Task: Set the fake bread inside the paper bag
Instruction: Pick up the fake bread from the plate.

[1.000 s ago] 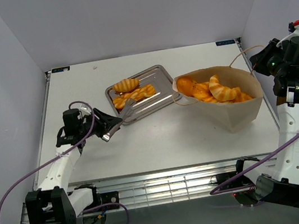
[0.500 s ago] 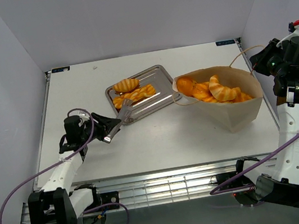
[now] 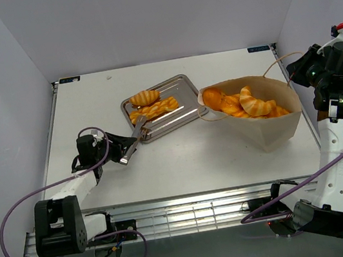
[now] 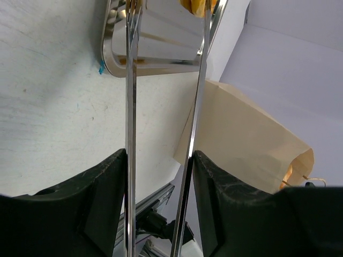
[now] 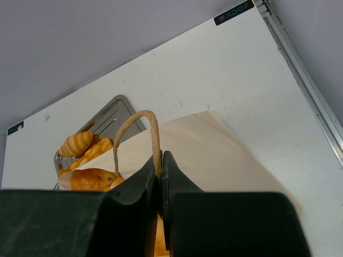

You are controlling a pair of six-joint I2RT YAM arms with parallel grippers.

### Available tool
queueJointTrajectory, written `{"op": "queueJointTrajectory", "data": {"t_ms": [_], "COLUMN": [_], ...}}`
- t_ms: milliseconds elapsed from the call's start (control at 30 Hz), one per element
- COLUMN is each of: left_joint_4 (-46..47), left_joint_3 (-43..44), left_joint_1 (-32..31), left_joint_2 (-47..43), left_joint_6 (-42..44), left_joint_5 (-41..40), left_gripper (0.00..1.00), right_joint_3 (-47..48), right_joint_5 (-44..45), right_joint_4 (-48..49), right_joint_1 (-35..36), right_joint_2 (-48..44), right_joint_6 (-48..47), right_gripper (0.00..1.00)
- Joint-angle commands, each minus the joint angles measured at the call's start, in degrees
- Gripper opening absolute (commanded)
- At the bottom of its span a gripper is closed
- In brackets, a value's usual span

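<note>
Our left pincer (image 4: 161, 184) grips the silver metal tongs (image 4: 130, 96) between its black fingers (image 4: 102, 187), blades apart, tips reaching into the shiny rectangular steel tray (image 3: 177, 91). There sit the leftovers: a glossy golden twisted loaf (image 3: 155, 109) and a striped bun (image 3: 145, 97). Out right, our right pincer (image 5: 161, 174) is pinched tight on the looped string handle (image 5: 136, 126) of the cream paper bag (image 3: 274, 126), which leans on the white bench (image 3: 183, 159) with several orange pastries (image 3: 246, 103) inside. The dangers, we reckon: slick bread squirting from those thin blades, or the tongs shoving the tray. A slipped handle would let the bag flop shut.
</note>
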Motion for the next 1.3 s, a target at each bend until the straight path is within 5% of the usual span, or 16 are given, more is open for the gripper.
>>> {"op": "queueJointTrajectory", "data": {"t_ms": [0, 667, 1267], "left_joint_4": [4.4, 9.9, 9.6], "left_joint_3": [0.7, 4.5, 4.3], "left_joint_1": [0.4, 0.4, 0.4], "left_joint_2": [1.6, 10.6, 6.2], "left_joint_6": [-0.7, -2.2, -0.9], "left_joint_5": [-0.7, -3.9, -1.5], "left_gripper": [0.60, 0.52, 0.00], "right_joint_3": [1.6, 1.7, 2.7], "right_joint_5": [-0.2, -0.5, -0.6], "right_joint_4": [4.0, 4.7, 4.2], "right_joint_1": [-0.2, -0.3, -0.3], "right_joint_2": [-1.2, -1.0, -1.0], "right_joint_6": [-0.6, -0.2, 0.2], "right_gripper": [0.08, 0.08, 0.08]}}
